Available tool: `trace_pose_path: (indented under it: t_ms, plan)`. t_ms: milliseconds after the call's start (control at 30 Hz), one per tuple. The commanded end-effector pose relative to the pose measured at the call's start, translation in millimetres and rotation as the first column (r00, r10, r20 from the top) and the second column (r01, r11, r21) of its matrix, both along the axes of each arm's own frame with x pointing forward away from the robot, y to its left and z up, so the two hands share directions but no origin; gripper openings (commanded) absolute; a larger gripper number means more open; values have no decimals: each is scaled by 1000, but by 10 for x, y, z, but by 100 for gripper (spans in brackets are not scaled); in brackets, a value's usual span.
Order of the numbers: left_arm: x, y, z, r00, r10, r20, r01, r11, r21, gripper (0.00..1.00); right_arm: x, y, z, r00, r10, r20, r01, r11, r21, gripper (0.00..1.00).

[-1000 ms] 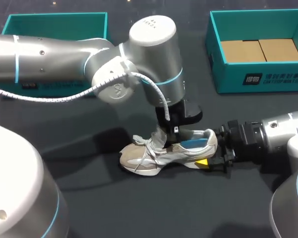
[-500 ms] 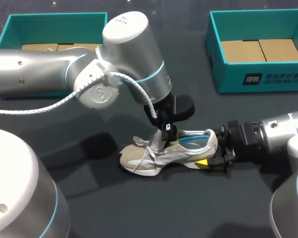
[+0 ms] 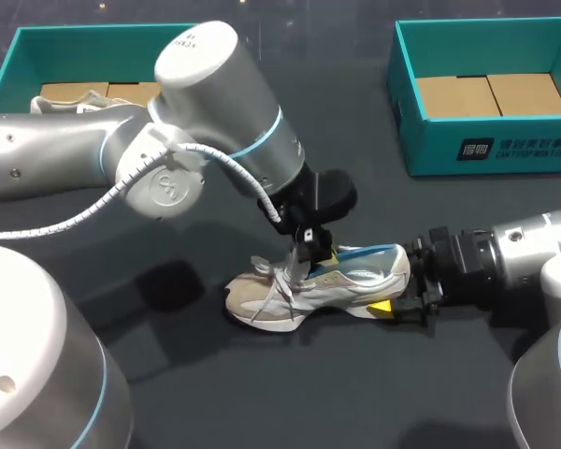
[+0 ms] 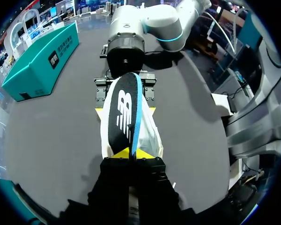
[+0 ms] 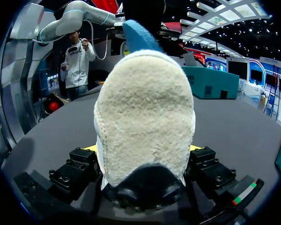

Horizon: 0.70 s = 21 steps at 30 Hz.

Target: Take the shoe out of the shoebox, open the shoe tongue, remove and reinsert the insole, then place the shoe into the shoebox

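Insole (image 4: 124,110) removal in hand. Your left pincer (image 4: 132,153) grips the insole's edge, and it stands tilted, partly out of the shoe (image 3: 299,295). Shoe lies mid-bench, heel clamped in your right pincer (image 3: 399,285). Next, probably: draw the insole fully clear, then reinsert.

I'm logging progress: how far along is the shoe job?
Done: shoe is out on the table, heel clamped by right gripper. In hand: left gripper pinches the insole, partly out of the shoe. Left: finish the insole step, return the shoe to the shoebox.
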<state>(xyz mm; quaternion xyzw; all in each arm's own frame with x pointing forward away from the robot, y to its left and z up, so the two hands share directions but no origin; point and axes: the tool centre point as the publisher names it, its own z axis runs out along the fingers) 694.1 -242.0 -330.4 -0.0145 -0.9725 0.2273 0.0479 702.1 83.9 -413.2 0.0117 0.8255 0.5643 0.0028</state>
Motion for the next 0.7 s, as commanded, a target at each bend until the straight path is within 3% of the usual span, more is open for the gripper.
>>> trace_pose_path:
  t_ms: [33,367,500,567,700]
  plan:
    - [-11,-123,14,1000,15,9,-15,1000,10,0,-10,-4,4,1000,0,-1,0,1000,-4,0]
    - [5,-220,-3,997,69,33,-70,998,12,0,-10,-4,4,1000,0,-1,0,1000,-4,0]
    - [4,-212,2,996,76,56,-77,997,11,35,-10,-4,4,1000,0,-1,0,1000,-4,0]
    - [-12,-212,24,988,118,97,-119,993,12,42,-10,-4,4,1000,0,-1,0,1000,-4,0]
    - [-50,-232,61,979,141,148,-141,990,-11,45,-10,-4,4,1000,0,-1,0,1000,-4,0]
